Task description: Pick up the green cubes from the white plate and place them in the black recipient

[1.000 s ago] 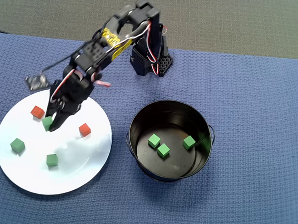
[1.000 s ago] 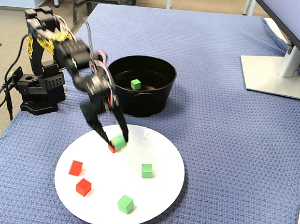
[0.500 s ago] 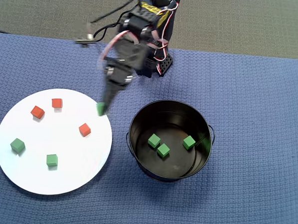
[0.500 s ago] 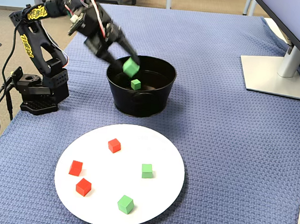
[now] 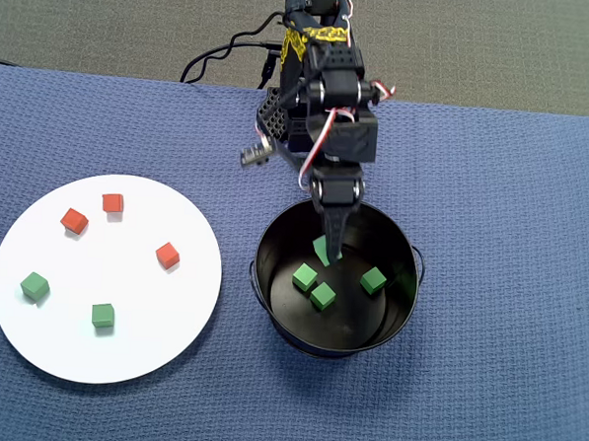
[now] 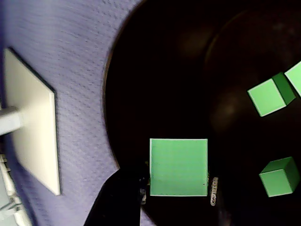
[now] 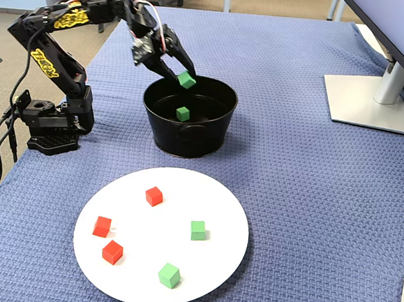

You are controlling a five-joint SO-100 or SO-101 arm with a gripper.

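Note:
My gripper (image 5: 329, 250) is shut on one green cube (image 5: 321, 248) and hangs over the open black recipient (image 5: 262, 278), just inside its far rim. The wrist view shows that cube (image 6: 178, 167) squeezed between both fingers above the dark pot floor. Three green cubes lie in the pot (image 5: 304, 276) (image 5: 322, 296) (image 5: 373, 280). Two more green cubes (image 5: 35, 287) (image 5: 103, 316) rest on the white plate (image 5: 124, 271) to the left. In the fixed view the gripper (image 7: 186, 80) holds the cube above the pot (image 7: 189, 139), behind the plate (image 7: 151, 259).
Three red cubes (image 5: 74, 220) (image 5: 113, 203) (image 5: 167, 255) share the plate. The arm's base (image 7: 50, 121) stands left of the pot in the fixed view. A monitor stand (image 7: 370, 101) sits at the far right on the blue cloth.
The gripper lifted a green cube off the plate and swung it right, from above the plate to over the black pot. It stayed shut on the cube.

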